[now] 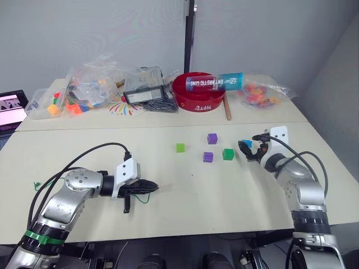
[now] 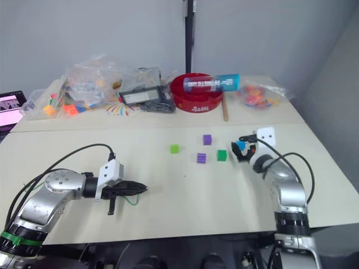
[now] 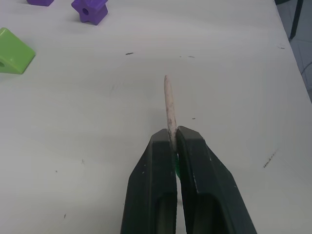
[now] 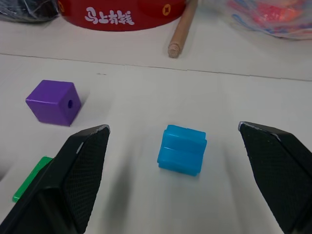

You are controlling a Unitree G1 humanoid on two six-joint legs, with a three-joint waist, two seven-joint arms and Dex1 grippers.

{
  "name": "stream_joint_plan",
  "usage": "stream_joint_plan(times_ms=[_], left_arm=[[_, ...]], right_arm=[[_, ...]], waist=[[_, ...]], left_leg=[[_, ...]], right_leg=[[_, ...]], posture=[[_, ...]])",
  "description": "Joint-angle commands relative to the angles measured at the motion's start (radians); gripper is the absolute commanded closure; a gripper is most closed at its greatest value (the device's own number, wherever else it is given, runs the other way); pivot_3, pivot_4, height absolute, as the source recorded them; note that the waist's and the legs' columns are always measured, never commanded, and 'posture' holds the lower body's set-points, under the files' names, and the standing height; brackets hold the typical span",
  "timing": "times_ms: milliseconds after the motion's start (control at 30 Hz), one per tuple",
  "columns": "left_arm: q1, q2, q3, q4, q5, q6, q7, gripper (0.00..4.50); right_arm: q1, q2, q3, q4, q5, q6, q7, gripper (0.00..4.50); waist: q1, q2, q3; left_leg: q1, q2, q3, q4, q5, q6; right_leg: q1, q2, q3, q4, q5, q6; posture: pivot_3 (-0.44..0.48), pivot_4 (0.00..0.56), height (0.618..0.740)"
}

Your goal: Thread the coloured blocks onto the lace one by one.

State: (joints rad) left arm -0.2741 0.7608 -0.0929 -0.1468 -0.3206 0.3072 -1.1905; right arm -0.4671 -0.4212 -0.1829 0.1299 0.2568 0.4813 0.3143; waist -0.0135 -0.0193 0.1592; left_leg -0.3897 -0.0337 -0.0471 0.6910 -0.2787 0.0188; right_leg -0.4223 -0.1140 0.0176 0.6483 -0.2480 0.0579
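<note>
Straddling the blue block (image 4: 182,149), right gripper (image 4: 178,170) spread wide, block centred between fingers; left gripper (image 3: 174,141) pinches the lace (image 3: 169,105), tip pointing toward purple block (image 1: 208,157).

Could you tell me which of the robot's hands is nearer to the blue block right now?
The right hand: it is open with the blue block between its fingers. The left hand is across the table, shut on the lace.

Blue block (image 4: 182,149) — glossy smooth plastic — on a matt table (image 4: 146,92) (faintly scuffed); textured black pads (image 4: 85,165).
</note>
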Motion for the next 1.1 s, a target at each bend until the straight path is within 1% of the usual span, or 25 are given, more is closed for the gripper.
stream_joint_plan(times_ms=[33, 100, 233, 500, 600, 833, 867, 967, 1033, 1100], left_arm=[[-0.011, 0.0, 0.017, -0.014, -0.016, -0.008, 0.0, 4.49], [-0.013, -0.001, 0.016, -0.012, -0.015, -0.011, 0.001, 4.49], [-0.01, -0.006, 0.017, -0.022, -0.018, -0.006, 0.005, 4.49], [-0.024, -0.006, 0.02, -0.012, -0.014, -0.006, 0.01, 4.49], [-0.028, -0.008, 0.02, -0.007, -0.015, -0.005, 0.01, 4.5], [-0.033, -0.007, 0.019, 0.002, -0.013, -0.008, 0.01, 4.5], [-0.034, -0.006, 0.02, 0.004, -0.012, -0.009, 0.01, 4.5], [-0.037, -0.007, 0.02, 0.009, -0.011, -0.01, 0.01, 4.5], [-0.036, -0.008, 0.018, 0.011, -0.009, -0.012, 0.01, 4.5], [-0.033, -0.007, 0.019, 0.012, -0.01, -0.014, 0.01, 4.5]], right_arm=[[-0.036, 0.05, 0.021, -0.001, -0.042, -0.005, -0.083, 0.0], [-0.044, 0.062, 0.026, 0.013, -0.071, -0.016, -0.114, 0.0], [-0.079, 0.098, -0.001, 0.078, -0.087, -0.048, -0.191, 0.0], [-0.123, 0.127, -0.002, 0.21, -0.118, -0.109, -0.248, 0.0], [-0.14, 0.131, -0.014, 0.249, -0.114, -0.142, -0.251, 0.84], [-0.151, 0.131, -0.013, 0.272, -0.11, -0.175, -0.236, 3.25], [-0.148, 0.132, -0.015, 0.264, -0.107, -0.174, -0.235, 3.33], [-0.12, 0.128, -0.024, 0.198, -0.093, -0.153, -0.229, 3.33], [-0.085, 0.122, -0.037, 0.1, -0.071, -0.121, -0.217, 3.33], [-0.032, 0.112, -0.043, -0.061, -0.034, -0.069, -0.195, 3.33]], waist=[[-0.004, 0.0, 0.0], [-0.006, 0.0, 0.0], [-0.006, 0.0, 0.0], [-0.013, 0.0, 0.0], [-0.017, 0.0, 0.0], [-0.029, 0.0, 0.0], [-0.03, 0.0, 0.0], [-0.03, 0.0, 0.0], [-0.028, 0.0, 0.0], [-0.027, 0.001, 0.0]], left_leg=[[0.0, 0.0, 0.0, 0.0, 0.0, 0.0], [0.0, 0.0, 0.0, 0.0, 0.0, 0.0], [0.0, 0.0, 0.0, -0.001, 0.0, 0.0], [0.0, 0.0, 0.0, -0.003, 0.0, -0.001], [0.0, 0.0, 0.0, -0.003, 0.001, -0.001], [0.0, 0.0, 0.0, -0.005, 0.001, -0.001], [0.0, 0.0, 0.0, -0.005, 0.001, -0.001], [0.0, 0.0, 0.0, -0.005, 0.001, -0.001], [0.0, 0.0, 0.0, -0.005, 0.001, -0.001], [0.0, 0.0, 0.0, -0.006, 0.001, -0.001]], right_leg=[[0.0, 0.0, 0.0, 0.0, 0.0, 0.0], [-0.001, 0.0, 0.0, 0.0, 0.0, 0.0], [-0.001, 0.0, 0.0, 0.001, 0.0, 0.0], [-0.001, 0.0, 0.0, 0.001, 0.0, 0.0], [-0.001, 0.0, 0.0, 0.001, 0.0, 0.0], [-0.001, 0.0, 0.0, 0.001, 0.0, 0.0], [-0.001, 0.0, 0.0, 0.001, 0.0, 0.0], [-0.001, 0.0, 0.0, 0.001, 0.0, 0.0], [-0.001, 0.0, 0.0, 0.001, 0.0, 0.0], [-0.001, 0.0, 0.0, 0.001, 0.0, 0.0]], posture=[[0.0, 0.15, 0.74], [0.0, 0.15, 0.74], [0.0, 0.15, 0.74], [0.0, 0.15, 0.74], [0.0, 0.15, 0.74], [0.0, 0.15, 0.74], [0.0, 0.15, 0.74], [0.0, 0.15, 0.74], [0.0, 0.15, 0.74], [0.0, 0.15, 0.74]])
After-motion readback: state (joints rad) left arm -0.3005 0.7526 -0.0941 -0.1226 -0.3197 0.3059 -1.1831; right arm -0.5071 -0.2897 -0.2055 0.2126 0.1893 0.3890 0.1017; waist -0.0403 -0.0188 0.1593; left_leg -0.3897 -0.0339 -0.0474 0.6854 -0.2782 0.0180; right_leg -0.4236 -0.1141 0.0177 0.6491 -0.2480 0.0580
